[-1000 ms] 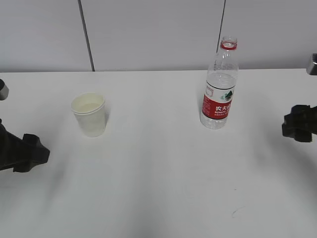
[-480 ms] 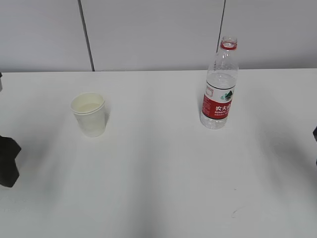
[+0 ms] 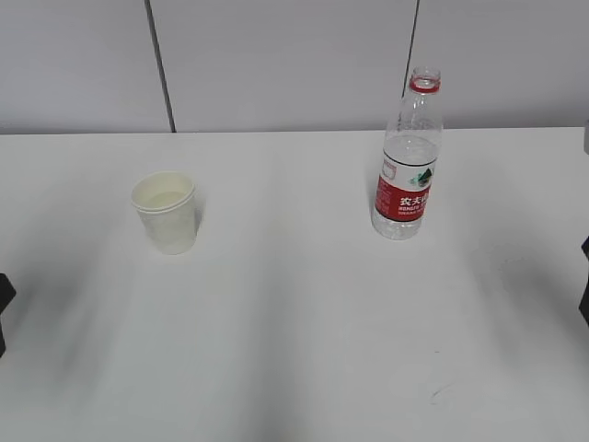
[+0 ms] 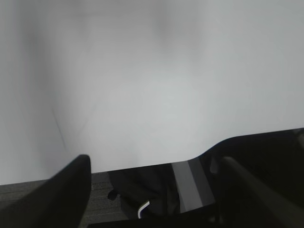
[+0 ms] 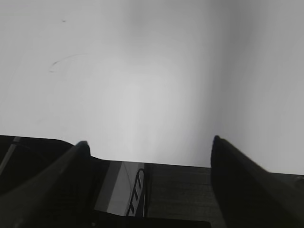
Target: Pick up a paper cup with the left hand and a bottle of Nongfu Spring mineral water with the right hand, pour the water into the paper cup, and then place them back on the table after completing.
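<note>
- Exterior view: white paper cup stands upright left of centre on the plain white tabletop; clear uncapped plastic bottle with a red label stands upright well apart to its right, partly filled with clear water.
- Left wrist view: black left hand has its jaws spread over the tabletop edge, holding nothing.
- Right wrist view: black right hand likewise has jaws spread, empty.

The exterior view looks down at a slant across the table toward the rear wall, from the front side, at moderate range. Each of the 2 wrist views looks steeply down, close to the tabletop, over its near edge to the floor beyond. All 3 views share the white table surface.
</note>
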You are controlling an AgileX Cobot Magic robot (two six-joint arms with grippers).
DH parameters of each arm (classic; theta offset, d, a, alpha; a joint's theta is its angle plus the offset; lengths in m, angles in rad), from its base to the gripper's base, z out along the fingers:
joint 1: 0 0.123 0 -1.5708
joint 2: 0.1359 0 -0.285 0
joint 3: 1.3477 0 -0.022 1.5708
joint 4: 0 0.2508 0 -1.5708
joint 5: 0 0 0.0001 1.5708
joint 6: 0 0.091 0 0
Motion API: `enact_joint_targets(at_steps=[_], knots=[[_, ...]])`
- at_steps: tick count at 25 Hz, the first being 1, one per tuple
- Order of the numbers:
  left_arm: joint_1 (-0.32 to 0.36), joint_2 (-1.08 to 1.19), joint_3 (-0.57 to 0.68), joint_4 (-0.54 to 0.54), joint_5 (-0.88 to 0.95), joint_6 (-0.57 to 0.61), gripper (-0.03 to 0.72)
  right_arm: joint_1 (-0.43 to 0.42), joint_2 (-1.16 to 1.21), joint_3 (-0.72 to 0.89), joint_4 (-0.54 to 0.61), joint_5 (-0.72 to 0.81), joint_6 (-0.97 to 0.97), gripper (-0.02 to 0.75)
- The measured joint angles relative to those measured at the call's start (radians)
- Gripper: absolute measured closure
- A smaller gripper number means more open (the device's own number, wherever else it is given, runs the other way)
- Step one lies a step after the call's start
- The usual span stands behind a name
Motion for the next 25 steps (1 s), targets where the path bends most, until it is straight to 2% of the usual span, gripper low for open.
enact_joint_targets(at_steps=[7, 13, 20, 25], knots=[[0.0, -0.003, 0.0, 0.032, 0.013, 0.0, 0.188, 0.0, -0.109, 0.0, 0.037, 0.002, -0.014, 0.164], [0.0, -0.072, 0.0, 0.014, 0.016, 0.0, 0.188, 0.0, -0.268, 0.0, 0.054, 0.014, -0.016, 0.164], [0.0, -0.289, 0.015, 0.001, 0.024, 0.0, 0.188, 0.0, -0.449, 0.0, 0.064, 0.028, -0.031, 0.164], [0.0, -0.512, 0.073, 0.0, 0.006, 0.0, 0.188, 0.0, -0.581, 0.026, 0.065, 0.033, -0.061, 0.164]])
